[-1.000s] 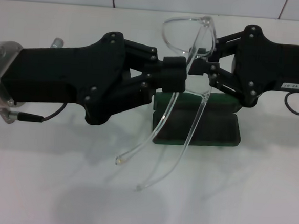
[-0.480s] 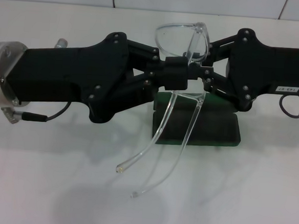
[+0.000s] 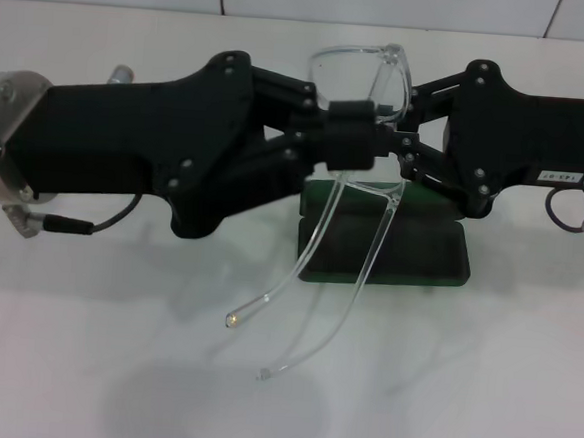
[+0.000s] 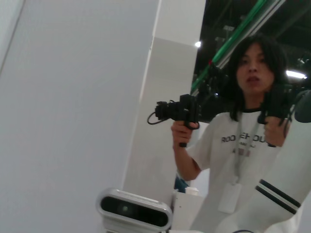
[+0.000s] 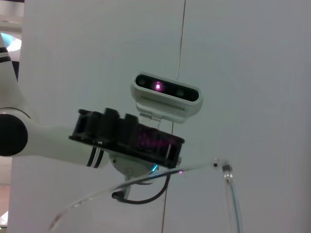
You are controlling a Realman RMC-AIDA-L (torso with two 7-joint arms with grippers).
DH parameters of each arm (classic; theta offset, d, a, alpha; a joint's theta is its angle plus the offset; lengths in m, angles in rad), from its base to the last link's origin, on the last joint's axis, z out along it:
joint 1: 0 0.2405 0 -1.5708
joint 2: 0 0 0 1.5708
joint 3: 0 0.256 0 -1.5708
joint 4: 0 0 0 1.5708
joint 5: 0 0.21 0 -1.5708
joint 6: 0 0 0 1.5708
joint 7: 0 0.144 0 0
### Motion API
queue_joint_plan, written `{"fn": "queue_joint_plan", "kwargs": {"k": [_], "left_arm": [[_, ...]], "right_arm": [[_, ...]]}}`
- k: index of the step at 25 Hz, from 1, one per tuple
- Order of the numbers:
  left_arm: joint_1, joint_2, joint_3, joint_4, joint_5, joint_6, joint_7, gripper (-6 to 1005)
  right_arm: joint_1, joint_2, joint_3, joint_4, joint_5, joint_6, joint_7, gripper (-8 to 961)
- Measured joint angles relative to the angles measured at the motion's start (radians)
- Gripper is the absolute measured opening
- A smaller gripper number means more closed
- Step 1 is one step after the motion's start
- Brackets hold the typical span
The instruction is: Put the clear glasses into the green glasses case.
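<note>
Two arms: both reach in from the sides and meet over the middle of the white table (image 3: 81, 365), as the head view shows.
Temple tips: nearest the robot, the two long curved arms of the clear glasses (image 3: 350, 183) hang down and forward, their ends in the air over bare table.
Green glasses case: the green glasses case (image 3: 420, 258) lies on the table just under and behind those hanging arms, partly hidden by both grippers; whether the lid is up I cannot tell.
Left gripper: the left gripper (image 3: 350, 138) has its pads closed onto the glasses at the frame's left side.
Right gripper: the right gripper (image 3: 402, 152) pinches the frame's other side, just beside the left one.
Lenses: one lens shows beyond both grippers, the other on their near side, both clear of the case.
Right wrist view only: one thin clear arm of the glasses (image 5: 146, 182) crosses beneath the left arm's wrist camera (image 5: 167, 97); the case does not show.
Left wrist view only: a person holding a camera rig (image 4: 182, 110) stands far off; neither glasses nor case appear.
</note>
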Motion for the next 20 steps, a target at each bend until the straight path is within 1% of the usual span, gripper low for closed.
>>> {"fn": "queue_joint_plan", "kwargs": {"k": [4,10,20], "left_arm": [[-0.004,0.0,0.014,-0.005,0.003,-0.001,0.006,65],[-0.011,0.001,0.012,-0.034,0.017,-0.008,0.048,58],[-0.008,0.003,0.002,-0.045,0.033,-0.01,0.093,46]], "right_arm": [[0.015,0.0,-0.001,0.007,0.0,0.0,-0.002,102],[0.031,0.001,-0.023,0.008,0.002,-0.001,-0.002,101],[0.036,0.0,-0.032,0.008,0.01,-0.004,-0.002,100]]}}
